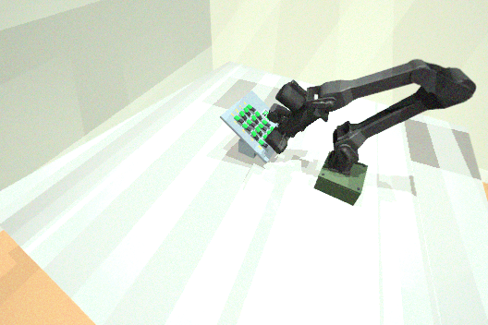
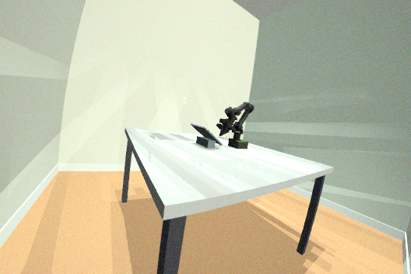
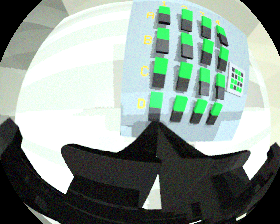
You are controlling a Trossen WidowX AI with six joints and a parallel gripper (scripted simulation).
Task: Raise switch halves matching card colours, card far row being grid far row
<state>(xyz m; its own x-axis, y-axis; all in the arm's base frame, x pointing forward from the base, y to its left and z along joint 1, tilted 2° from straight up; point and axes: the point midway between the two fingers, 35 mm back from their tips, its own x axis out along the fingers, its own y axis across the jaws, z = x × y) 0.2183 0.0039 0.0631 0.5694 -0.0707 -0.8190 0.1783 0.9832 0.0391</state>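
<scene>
The tilted light-blue panel carries a grid of green and dark grey switches, with rows A to D marked in yellow. The small card lies at the panel's right side; its squares are too small to read surely. My gripper is shut and empty. In the wrist view its tip is at the near, dark grey half of the row D left-column switch and overlaps its lower edge; contact cannot be told. Which half is raised is hard to tell on most switches.
A grey block supports the panel from below. The arm's green base stands on the white table, on the panel's near side.
</scene>
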